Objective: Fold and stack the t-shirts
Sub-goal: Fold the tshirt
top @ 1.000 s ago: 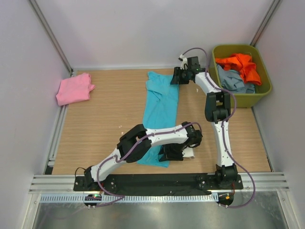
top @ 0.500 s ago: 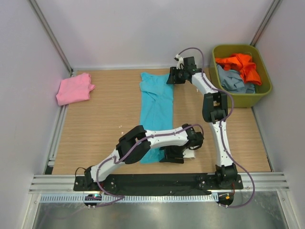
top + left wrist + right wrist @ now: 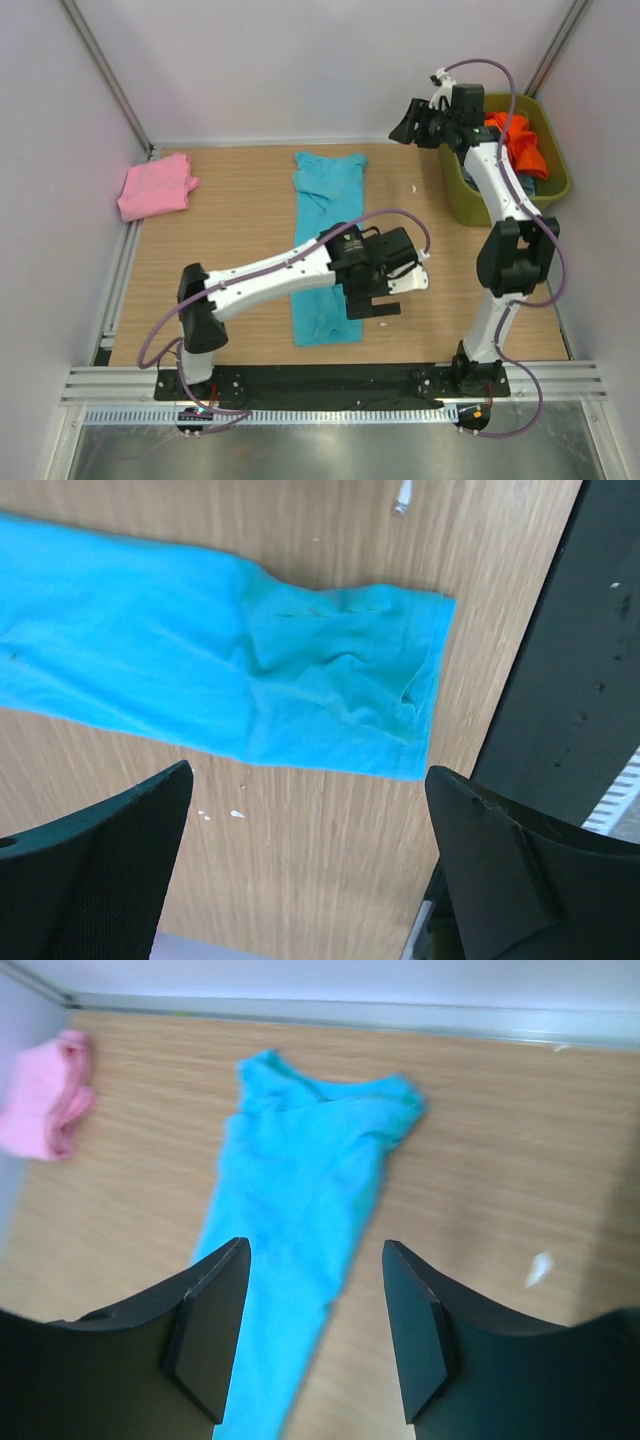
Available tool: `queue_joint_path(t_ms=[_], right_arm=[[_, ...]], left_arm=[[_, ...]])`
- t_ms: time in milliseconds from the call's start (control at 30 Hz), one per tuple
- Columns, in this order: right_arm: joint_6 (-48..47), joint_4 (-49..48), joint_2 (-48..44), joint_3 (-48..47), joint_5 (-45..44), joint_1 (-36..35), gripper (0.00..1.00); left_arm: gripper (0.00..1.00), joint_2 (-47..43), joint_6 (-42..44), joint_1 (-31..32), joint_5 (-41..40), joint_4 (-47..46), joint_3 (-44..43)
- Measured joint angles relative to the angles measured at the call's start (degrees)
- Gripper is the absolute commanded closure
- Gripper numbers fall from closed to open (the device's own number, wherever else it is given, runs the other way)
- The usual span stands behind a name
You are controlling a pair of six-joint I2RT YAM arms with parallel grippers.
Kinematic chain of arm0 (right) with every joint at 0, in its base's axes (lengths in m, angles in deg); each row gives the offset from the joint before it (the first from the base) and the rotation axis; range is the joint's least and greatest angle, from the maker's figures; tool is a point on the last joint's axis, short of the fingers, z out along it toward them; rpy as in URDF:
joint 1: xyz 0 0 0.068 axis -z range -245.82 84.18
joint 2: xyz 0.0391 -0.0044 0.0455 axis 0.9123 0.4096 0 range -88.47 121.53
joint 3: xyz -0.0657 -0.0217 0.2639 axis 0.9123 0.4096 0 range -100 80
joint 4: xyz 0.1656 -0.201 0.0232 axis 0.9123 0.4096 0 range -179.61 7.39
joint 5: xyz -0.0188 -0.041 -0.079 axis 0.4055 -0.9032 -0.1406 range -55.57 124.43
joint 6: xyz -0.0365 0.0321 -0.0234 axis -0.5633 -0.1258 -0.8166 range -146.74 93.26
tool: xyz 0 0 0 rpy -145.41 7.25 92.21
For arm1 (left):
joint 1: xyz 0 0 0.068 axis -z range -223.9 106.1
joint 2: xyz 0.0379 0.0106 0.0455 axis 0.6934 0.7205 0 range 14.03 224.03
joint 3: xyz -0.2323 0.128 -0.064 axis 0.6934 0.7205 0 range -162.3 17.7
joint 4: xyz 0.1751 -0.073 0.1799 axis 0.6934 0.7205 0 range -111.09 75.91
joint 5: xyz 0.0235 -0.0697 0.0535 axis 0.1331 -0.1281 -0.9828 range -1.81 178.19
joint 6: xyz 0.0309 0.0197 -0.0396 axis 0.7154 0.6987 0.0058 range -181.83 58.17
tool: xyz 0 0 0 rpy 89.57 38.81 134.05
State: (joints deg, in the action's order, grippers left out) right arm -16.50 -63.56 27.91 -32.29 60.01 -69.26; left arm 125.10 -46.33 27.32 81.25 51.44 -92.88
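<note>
Turquoise t-shirt (image 3: 330, 205) lies as a long strip on the table (image 3: 230, 260). Left claw (image 3: 308, 780) and right claw (image 3: 315, 1250) are open, empty.

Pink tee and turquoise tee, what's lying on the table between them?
Nothing, just bare table between the pink tee and the turquoise tee. The top view shows it, and the right wrist view agrees.
</note>
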Motion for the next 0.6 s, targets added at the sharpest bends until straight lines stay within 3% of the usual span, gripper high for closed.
queue_joint_path(t_ms=[133, 300, 367, 467, 600], right_arm=[[8.0, -1.7, -14.6, 17.8, 5.4, -1.4, 0.39], [16.7, -1.5, -25.4, 40.5, 8.5, -2.6, 0.39], [19.6, -0.5, -28.8, 48.1, 8.9, -2.5, 0.39], [22.3, 1.9, -34.1, 55.8, 8.8, -3.9, 0.39], [24.7, 2.4, -41.0, 62.4, 9.9, -10.3, 0.40]], left_arm=[[0.00, -6.9, -3.7, -5.1, 2.0, -0.6, -0.2], [0.15, -14.4, -13.0, -24.0, 7.1, -3.7, 5.8], [0.17, -18.6, -19.9, -33.4, 11.3, -5.9, 13.8], [0.21, -23.4, -27.2, -41.9, 17.0, -6.8, 25.0], [0.26, -26.7, -34.6, -46.3, 26.3, -7.8, 39.5]])
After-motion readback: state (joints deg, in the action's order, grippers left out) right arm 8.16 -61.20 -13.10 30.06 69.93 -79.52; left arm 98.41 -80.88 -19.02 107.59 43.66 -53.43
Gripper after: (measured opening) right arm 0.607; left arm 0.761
